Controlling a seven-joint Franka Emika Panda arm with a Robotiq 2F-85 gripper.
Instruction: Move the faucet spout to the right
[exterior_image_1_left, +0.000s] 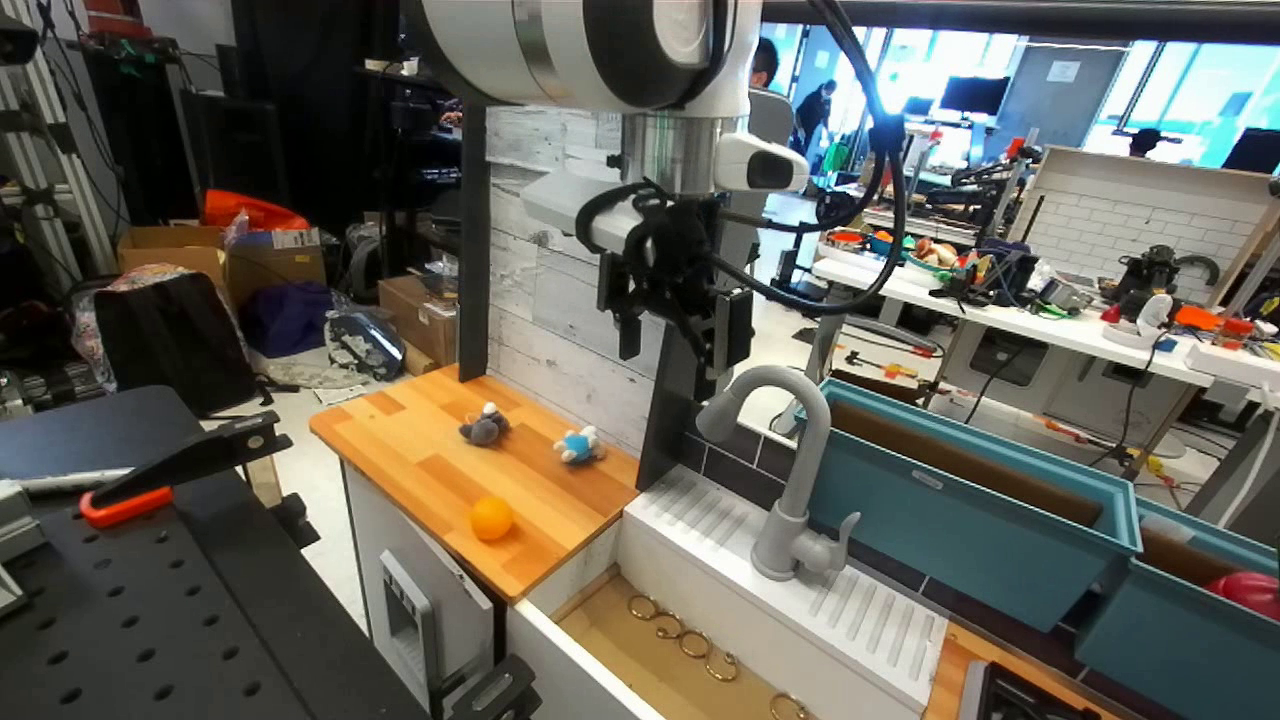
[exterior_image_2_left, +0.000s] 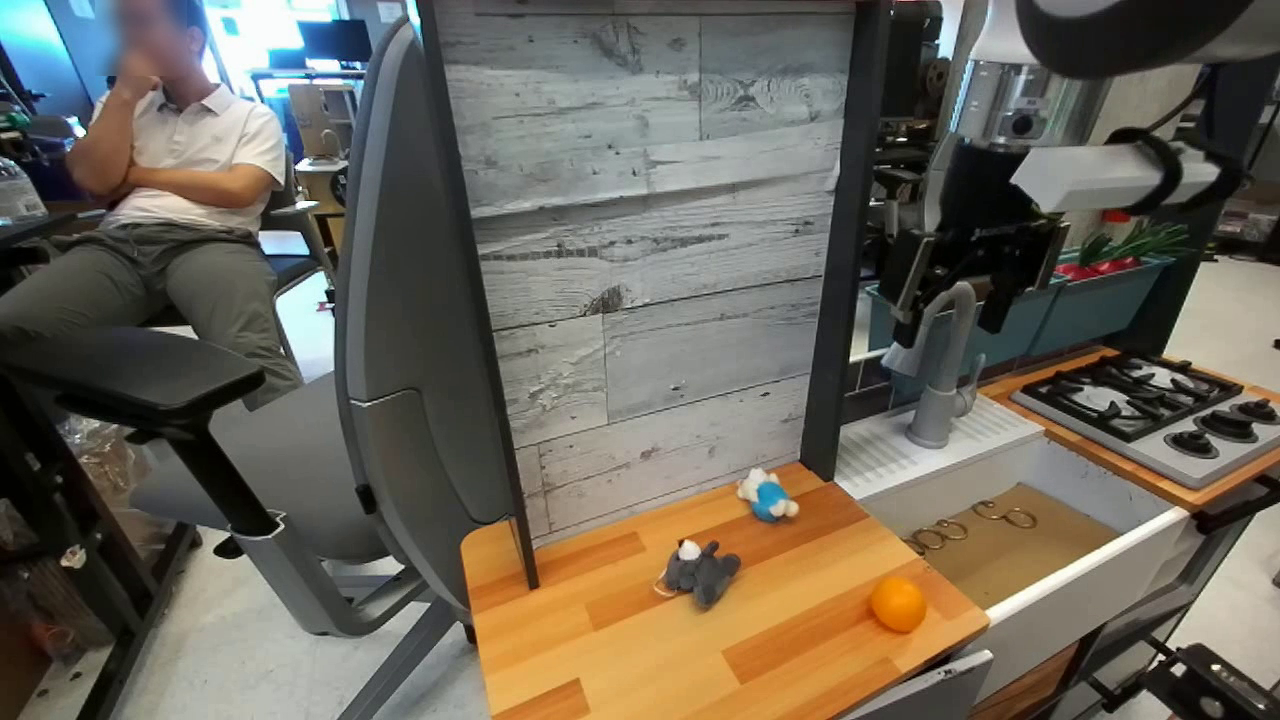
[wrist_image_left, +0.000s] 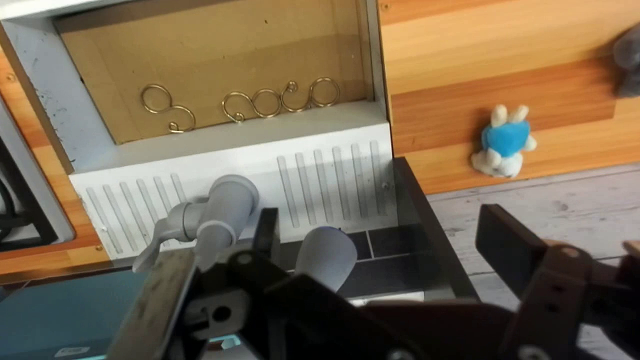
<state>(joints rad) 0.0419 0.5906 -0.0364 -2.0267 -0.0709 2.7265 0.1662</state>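
Observation:
The silver-grey faucet spout shows in both exterior views (exterior_image_1_left: 815, 420) (exterior_image_2_left: 962, 330). It arches up from its thick base on the white ribbed ledge, and its nozzle points toward the wood-pattern wall panel side. My gripper (exterior_image_1_left: 675, 350) is open and empty, just above the nozzle; it also shows in an exterior view (exterior_image_2_left: 950, 322). In the wrist view, the fingers (wrist_image_left: 377, 220) are wide apart. The spout's nozzle end (wrist_image_left: 327, 255) appears between them, nearer the left finger. The spout's arch is partly hidden behind that finger. I cannot tell if any finger touches the spout.
A dark post (exterior_image_2_left: 850, 240) and wall panel (exterior_image_2_left: 650, 240) stand beside the gripper. Teal planters (exterior_image_1_left: 970, 500) are behind the faucet. The sink basin (wrist_image_left: 225, 50) holds gold rings. An orange ball (exterior_image_1_left: 491, 519) and two plush toys (exterior_image_1_left: 579, 446) (exterior_image_1_left: 485, 427) lie on the wooden counter.

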